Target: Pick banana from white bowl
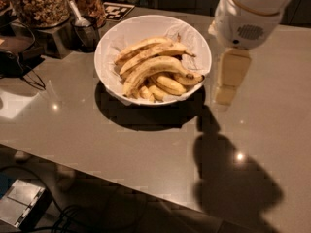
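Note:
The white bowl (121, 35), wide and lined with crinkled white paper, stands on the grey counter at upper centre. It holds several bananas. The banana (153, 68), the longest, thickest and strongly curved one, lies across the middle of the pile with its dark stem end at the right. Two slimmer long bananas lie behind it and short stubby ones in front. My gripper (226, 94) hangs from the white arm to the right of the bowl, just outside its rim, pointing down above the counter and holding nothing.
Glass jars of granola and nuts (36, 3) stand at the back left on a metal stand, with a metal cup and scoop (83, 27) beside them. A black cable (22, 74) lies at the left. The counter's front edge (97, 171) runs across the lower frame.

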